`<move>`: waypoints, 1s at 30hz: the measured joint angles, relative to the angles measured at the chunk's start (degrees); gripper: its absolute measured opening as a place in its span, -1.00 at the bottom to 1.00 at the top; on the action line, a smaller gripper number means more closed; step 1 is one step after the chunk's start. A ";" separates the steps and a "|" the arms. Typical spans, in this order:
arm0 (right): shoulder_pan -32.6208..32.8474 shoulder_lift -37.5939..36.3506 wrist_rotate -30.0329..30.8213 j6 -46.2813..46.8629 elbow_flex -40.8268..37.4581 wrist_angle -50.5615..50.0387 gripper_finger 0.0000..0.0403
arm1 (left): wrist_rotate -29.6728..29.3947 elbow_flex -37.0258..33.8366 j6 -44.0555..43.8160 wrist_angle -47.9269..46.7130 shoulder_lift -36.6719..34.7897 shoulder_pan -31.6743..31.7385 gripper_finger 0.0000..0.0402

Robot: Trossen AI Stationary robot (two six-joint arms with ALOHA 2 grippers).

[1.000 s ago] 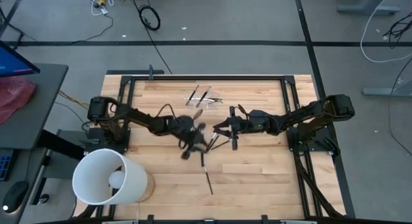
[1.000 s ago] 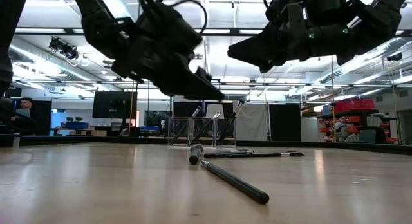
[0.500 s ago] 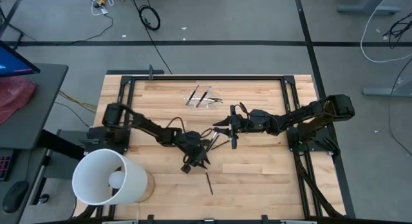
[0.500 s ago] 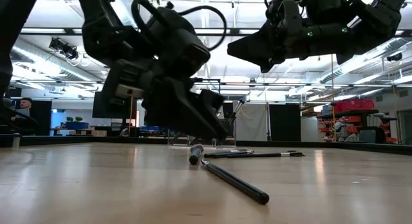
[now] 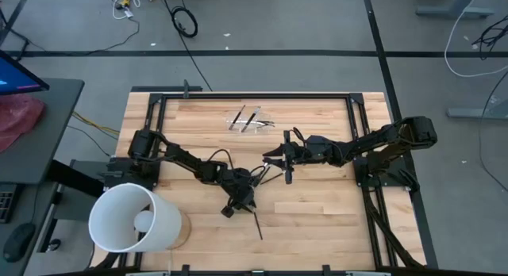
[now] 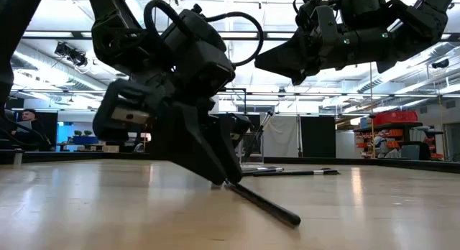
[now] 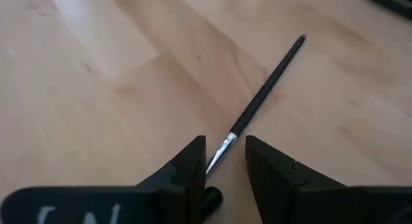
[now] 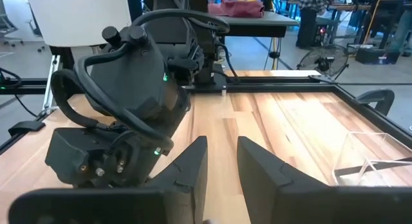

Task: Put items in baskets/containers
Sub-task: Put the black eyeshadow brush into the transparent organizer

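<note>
From above, a thin dark makeup brush lies on the wooden tabletop toward its near edge. The left gripper is down at the brush's upper end, fingers a little apart. The right gripper hovers near the middle; it holds nothing. By the far edge a small clear holder has several brushes leaning in it. A big white bucket stands at the near left corner.

At table height, the left gripper touches the wood at the brush, and two more brushes lie flat behind. A workshop with ceiling lights fills the background.

The left wrist camera shows the brush, black handle and silvery ferrule, with its ferrule end between the slightly parted fingers.

The right wrist camera shows its own fingers narrowly apart, the left arm ahead and the holder beside the table's edge.
</note>
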 joint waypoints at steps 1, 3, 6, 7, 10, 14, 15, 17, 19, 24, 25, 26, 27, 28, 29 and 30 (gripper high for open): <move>0.00 0.00 0.00 0.02 0.00 -0.02 -0.57 | -0.63 0.00 0.26 -0.10 -0.01 -0.04 -0.45; 0.00 0.00 0.00 0.03 0.00 -0.01 -0.57 | -1.26 0.00 0.51 -0.02 -0.02 -0.03 -0.47; 0.00 0.00 0.00 0.12 0.00 0.02 -0.57 | -1.32 0.00 0.51 -0.15 0.00 0.15 -0.47; 0.00 0.00 0.00 0.16 0.00 -0.02 -0.57 | -1.34 0.00 0.51 -0.41 -0.02 0.15 -0.48; 0.00 0.00 0.00 0.16 0.00 -0.02 -0.57 | -1.34 0.04 0.53 -1.53 -0.04 0.15 -0.50; 0.01 0.00 0.00 0.24 0.00 -0.14 -0.57 | -1.21 0.09 0.51 -1.87 0.11 0.17 -0.67; 0.07 0.00 -0.05 0.74 0.00 -0.42 -0.57 | -1.58 0.09 0.51 -1.93 0.11 0.17 -0.73; 0.58 0.00 -0.84 2.39 0.00 -1.38 -0.57 | -2.77 0.09 0.48 -2.12 0.11 0.17 -0.85; 1.95 0.00 -1.18 4.32 0.02 -4.23 -0.57 | -3.48 0.09 0.47 -2.28 0.09 0.20 -0.94; 8.65 0.23 -0.07 9.79 0.01 -10.18 -0.57 | -5.43 0.11 -0.77 -2.51 0.10 0.60 -0.91; 10.25 0.24 -0.24 10.60 0.00 -10.66 -0.57 | -5.45 0.09 -1.34 -2.33 0.13 0.76 -0.90; 11.81 0.24 -0.44 11.10 0.02 -11.17 -0.57 | -5.58 0.07 -1.65 -1.92 0.15 0.91 -0.90; 13.23 0.24 -0.47 11.70 0.02 -11.82 -0.57 | -5.84 0.04 -1.68 -1.35 0.21 1.08 -0.91; 14.52 0.24 -0.12 12.36 0.02 -12.86 -0.55 | -6.21 0.04 -1.66 -1.11 0.23 1.31 -0.93; 15.61 0.24 0.94 13.33 0.02 -14.00 -0.53 | -6.97 0.05 -1.66 -0.78 0.24 1.53 -0.94; 16.60 0.24 2.61 14.40 0.02 -15.38 -0.51 | -8.23 0.22 -1.67 -0.72 0.24 1.79 -0.96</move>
